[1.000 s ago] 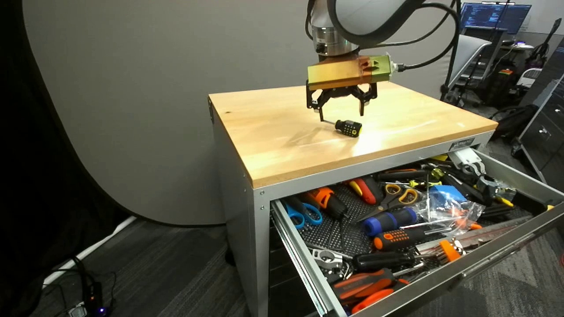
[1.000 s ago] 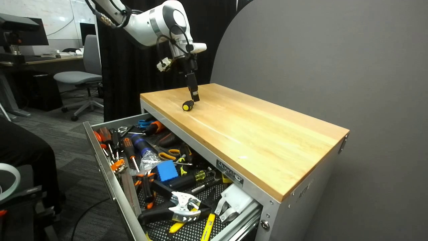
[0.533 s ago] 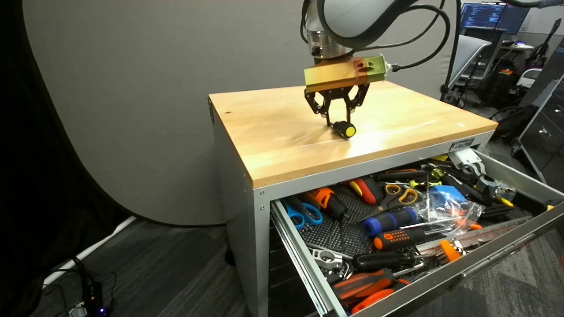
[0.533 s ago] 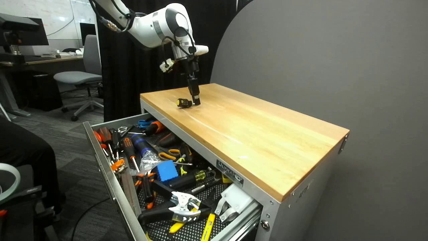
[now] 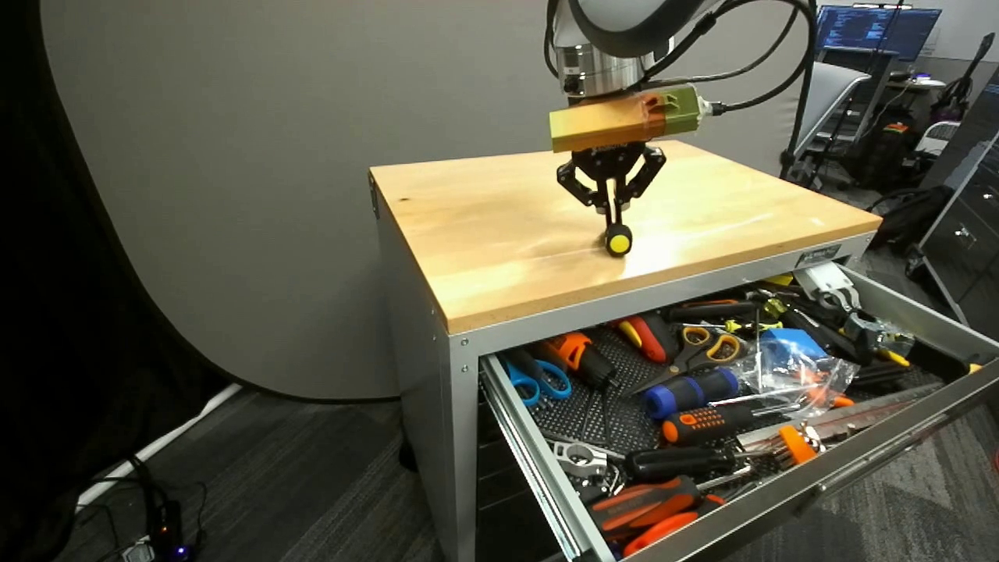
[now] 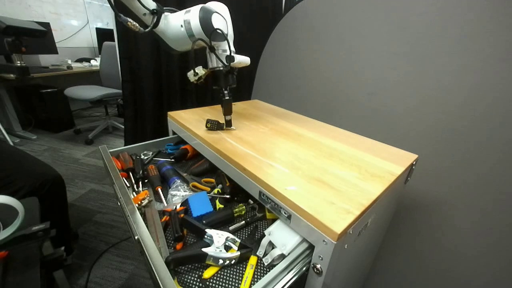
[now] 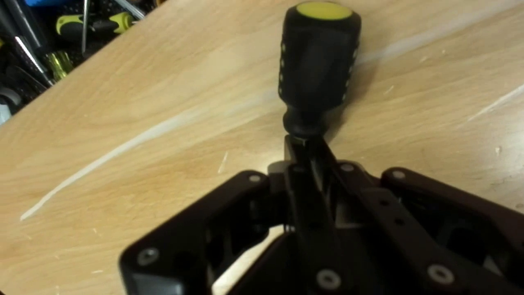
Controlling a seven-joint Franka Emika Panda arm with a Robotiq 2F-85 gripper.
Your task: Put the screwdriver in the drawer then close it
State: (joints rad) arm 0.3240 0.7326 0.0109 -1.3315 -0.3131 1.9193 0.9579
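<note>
The stubby black screwdriver (image 7: 321,61), its handle capped in yellow, is at the wooden top in both exterior views. My gripper (image 7: 307,141) is shut on its thin shaft just below the handle, fingers pointing down. The handle (image 6: 214,125) sticks out toward the front edge, and a bit of bright shaft shows past the fingertips (image 6: 228,122). Most of the shaft is hidden by the fingers. Whether the tool still touches the wood I cannot tell. Below the top, the wide grey drawer (image 5: 858,445) is pulled well out.
Tools crowd the drawer: blue-handled scissors (image 5: 538,382), a blue block (image 6: 200,204), a metal clamp (image 6: 222,250) and several screwdrivers. The cabinet's wooden top (image 6: 304,168) has a front edge overhanging the drawer's back part. A grey backdrop (image 5: 234,195) stands behind.
The fingers came together from wide apart onto the shaft. The screwdriver swung round, from lying crosswise to having its yellow cap toward the front edge.
</note>
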